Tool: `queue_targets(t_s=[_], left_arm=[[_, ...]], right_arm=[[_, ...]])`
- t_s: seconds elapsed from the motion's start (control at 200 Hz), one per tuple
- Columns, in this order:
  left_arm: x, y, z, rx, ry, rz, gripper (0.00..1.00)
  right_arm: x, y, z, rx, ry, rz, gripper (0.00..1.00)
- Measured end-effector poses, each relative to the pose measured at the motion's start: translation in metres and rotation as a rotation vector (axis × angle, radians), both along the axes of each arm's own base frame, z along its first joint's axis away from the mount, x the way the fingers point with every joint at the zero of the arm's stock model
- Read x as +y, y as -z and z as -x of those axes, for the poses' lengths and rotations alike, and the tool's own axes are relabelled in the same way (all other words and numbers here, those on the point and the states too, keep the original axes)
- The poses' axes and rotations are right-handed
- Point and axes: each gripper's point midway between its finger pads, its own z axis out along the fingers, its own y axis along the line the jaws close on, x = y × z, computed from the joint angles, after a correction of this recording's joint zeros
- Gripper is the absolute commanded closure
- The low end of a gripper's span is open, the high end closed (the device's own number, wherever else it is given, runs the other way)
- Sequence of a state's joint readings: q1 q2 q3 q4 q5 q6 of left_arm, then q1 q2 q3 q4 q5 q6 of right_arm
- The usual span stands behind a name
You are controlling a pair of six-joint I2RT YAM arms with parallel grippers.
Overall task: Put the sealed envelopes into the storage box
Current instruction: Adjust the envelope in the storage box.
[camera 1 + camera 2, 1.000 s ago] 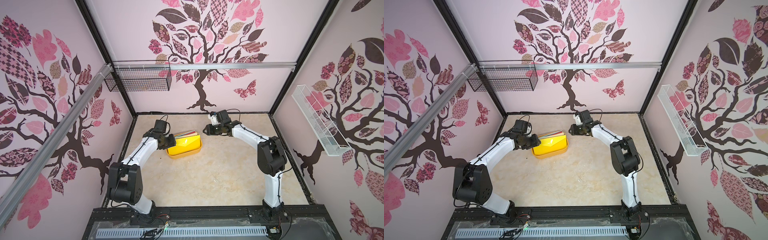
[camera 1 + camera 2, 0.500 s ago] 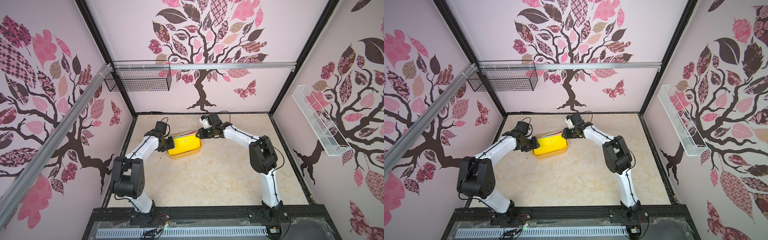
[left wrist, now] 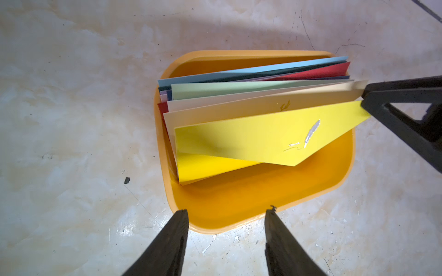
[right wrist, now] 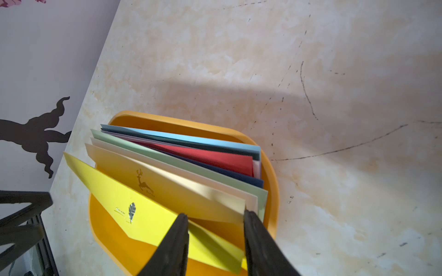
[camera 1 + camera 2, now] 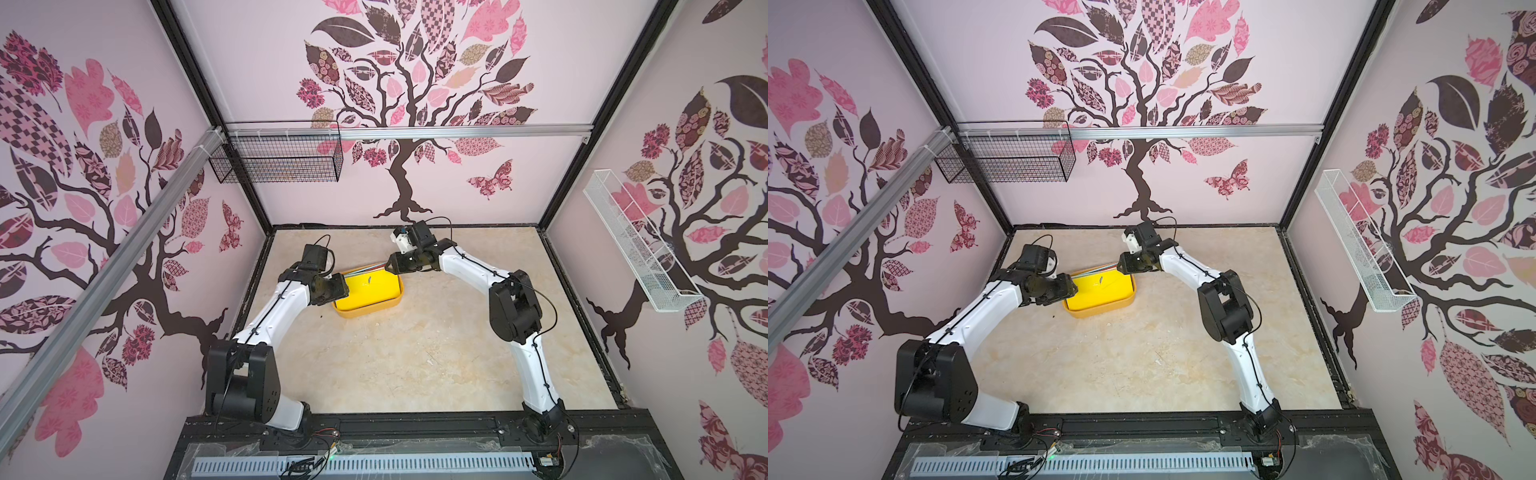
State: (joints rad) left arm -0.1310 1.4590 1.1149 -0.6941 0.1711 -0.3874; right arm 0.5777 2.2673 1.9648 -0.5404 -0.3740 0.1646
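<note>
The sealed envelopes (image 3: 239,112) lean fanned inside the storage box (image 3: 239,198) on the counter (image 3: 71,119). The left claw (image 3: 226,211) hovers spread and empty by its rim. The right claw (image 4: 215,215), also spread, straddles one end of the yellow envelope (image 4: 148,222). A nudge there could spill the loose fan.

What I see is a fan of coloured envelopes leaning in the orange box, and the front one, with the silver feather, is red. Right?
Not quite. The front envelope with the silver feather is yellow, not red; the red envelope sits further back in the fan. The left wrist view shows it. The rest is right: they lean fanned in the orange box.
</note>
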Motion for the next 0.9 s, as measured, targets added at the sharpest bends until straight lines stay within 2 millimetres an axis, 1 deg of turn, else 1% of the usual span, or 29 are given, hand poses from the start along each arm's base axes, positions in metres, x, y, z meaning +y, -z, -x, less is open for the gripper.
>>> queue_targets(t_s=[0.12, 0.23, 0.365, 0.51, 0.555, 0.59, 0.65, 0.745, 0.755, 0.77, 0.785, 0.85, 0.9], left_arm=[[0.01, -0.004, -0.002, -0.007, -0.028, 0.032, 0.43], [0.02, -0.005, -0.004, -0.006, -0.056, 0.061, 0.42], [0.019, -0.007, -0.004, -0.007, -0.052, 0.08, 0.39], [0.018, -0.01, 0.0, -0.037, -0.052, 0.09, 0.36], [0.018, -0.013, 0.002, -0.052, -0.055, 0.092, 0.34], [0.019, -0.016, 0.004, -0.066, -0.06, 0.093, 0.34], [0.02, -0.023, 0.005, -0.095, -0.07, 0.092, 0.33], [0.023, -0.037, 0.004, -0.151, -0.085, 0.085, 0.28], [0.024, -0.038, 0.004, -0.155, -0.088, 0.084, 0.26], [0.025, -0.041, 0.004, -0.166, -0.089, 0.08, 0.15], [0.025, -0.042, 0.005, -0.173, -0.095, 0.079, 0.11], [0.031, -0.051, 0.007, -0.223, -0.123, 0.062, 0.05], [0.037, -0.056, 0.01, -0.261, -0.153, 0.046, 0.02]], right_arm=[[0.006, 0.0, -0.002, -0.011, -0.023, 0.011, 0.58], [0.008, 0.005, -0.002, -0.01, -0.038, 0.024, 0.58], [0.005, 0.009, 0.001, -0.002, -0.043, 0.044, 0.55], [0.002, 0.012, 0.0, -0.015, -0.032, 0.067, 0.49], [0.0, 0.013, 0.0, -0.022, -0.028, 0.074, 0.44], [-0.003, 0.014, 0.001, -0.022, -0.021, 0.083, 0.41], [-0.01, 0.013, 0.0, -0.019, 0.003, 0.091, 0.4], [-0.022, -0.004, 0.0, -0.046, 0.037, 0.078, 0.39], [-0.023, -0.006, 0.0, -0.047, 0.042, 0.074, 0.39], [-0.027, -0.01, 0.0, -0.055, 0.052, 0.073, 0.39], [-0.03, -0.014, 0.0, -0.062, 0.058, 0.069, 0.39], [-0.048, -0.036, 0.0, -0.106, 0.105, 0.055, 0.38], [-0.064, -0.057, 0.001, -0.158, 0.146, 0.045, 0.36]])
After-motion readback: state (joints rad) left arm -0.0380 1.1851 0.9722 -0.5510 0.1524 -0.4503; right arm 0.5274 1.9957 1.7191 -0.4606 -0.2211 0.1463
